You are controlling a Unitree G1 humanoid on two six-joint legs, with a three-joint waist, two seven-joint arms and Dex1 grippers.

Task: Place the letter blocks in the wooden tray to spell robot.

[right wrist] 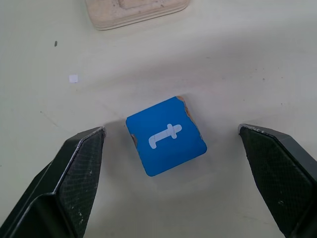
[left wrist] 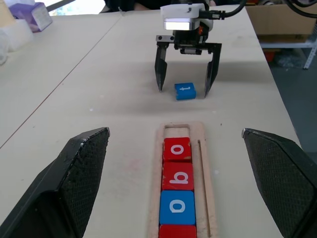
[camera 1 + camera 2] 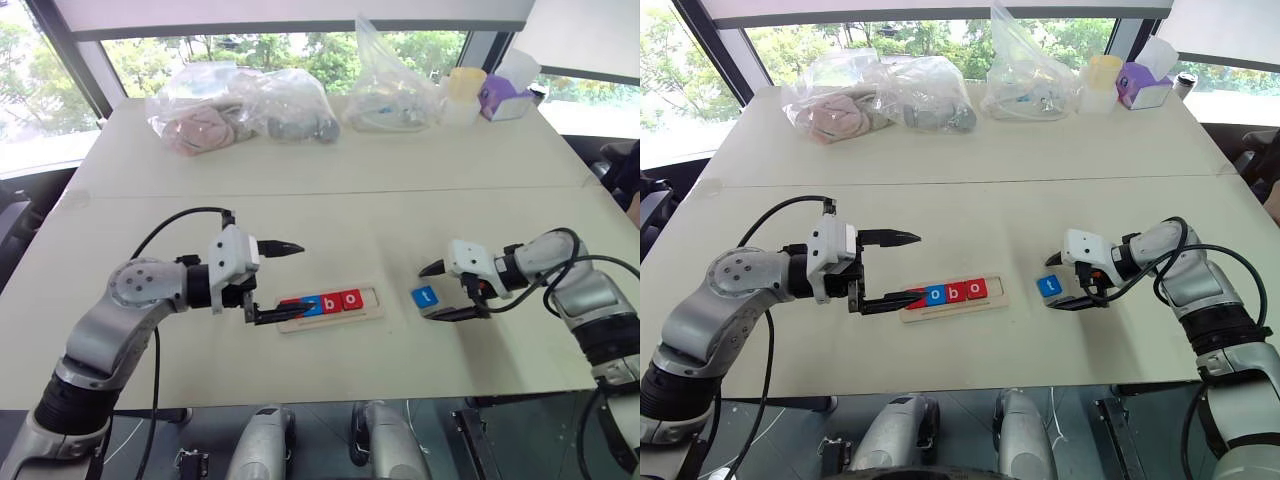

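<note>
The small flat blue square tile with the white letter t lies on the pale surface, just off the right end of the long narrow pale-wood tray, apart from it. The right gripper hangs over this tile with its 2 black fingers spread wide, 1 on each side, touching neither face. Between them the tile sits turned a little askew, so its edges are not square to the finger pads; closing would likely twist it unless the wrist rolls first.

In the tray's slot lie 4 tiles in a row: red, blue o, red b and red. The 1 open space is at the tray's right end, the end facing the t tile, so the carry looks short and unobstructed.

The left gripper is at the tray's left end, fingers spread and holding nothing, with its fingers well above the table. The right arm is plainly nearer the t tile.
</note>
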